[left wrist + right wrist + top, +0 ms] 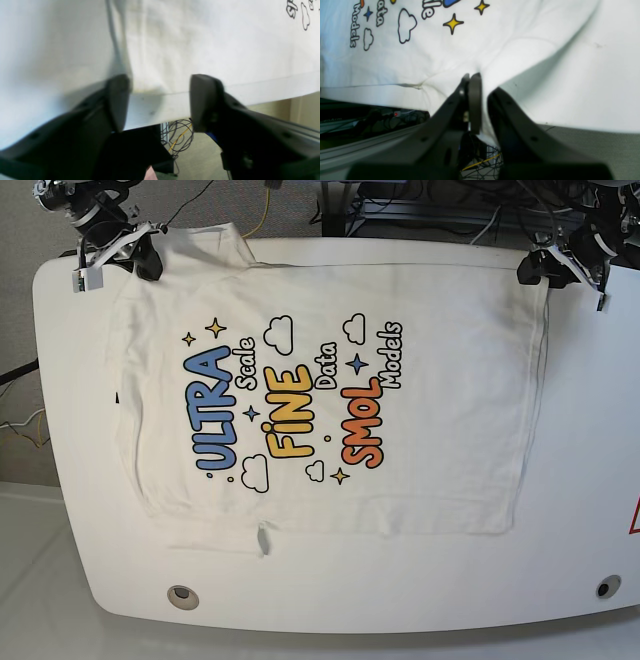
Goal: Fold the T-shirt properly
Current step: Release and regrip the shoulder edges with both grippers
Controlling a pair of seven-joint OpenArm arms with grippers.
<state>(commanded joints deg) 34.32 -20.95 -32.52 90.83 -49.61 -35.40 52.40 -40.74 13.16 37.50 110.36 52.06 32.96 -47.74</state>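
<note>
While the left gripper point(157, 102) fills the lower half of the left wrist view, its two dark fingers point(120, 100) stand well apart with nothing between them, so it is open. Behind them the T-shirt point(200, 45) covers the upper part of the frame, its hem running along the edge of the white table point(150, 112). A bit of black outline print shows at the upper right, and tangled cables point(178, 137) lie on the floor at the lower middle.

In the right wrist view, the right gripper point(480, 85) reaches up from the bottom centre, its fingers drawn together on a pinch of white cloth, from which creases spread. Clouds and yellow stars of the print sit at the upper left.

In the base view, the T-shirt lies spread flat on the table point(580, 510), print up, across the middle of the frame. The right gripper sits at the upper left, at the cloth's corner there. The left gripper is at the upper right, at the cloth's far corner. No containers are in view.
</note>
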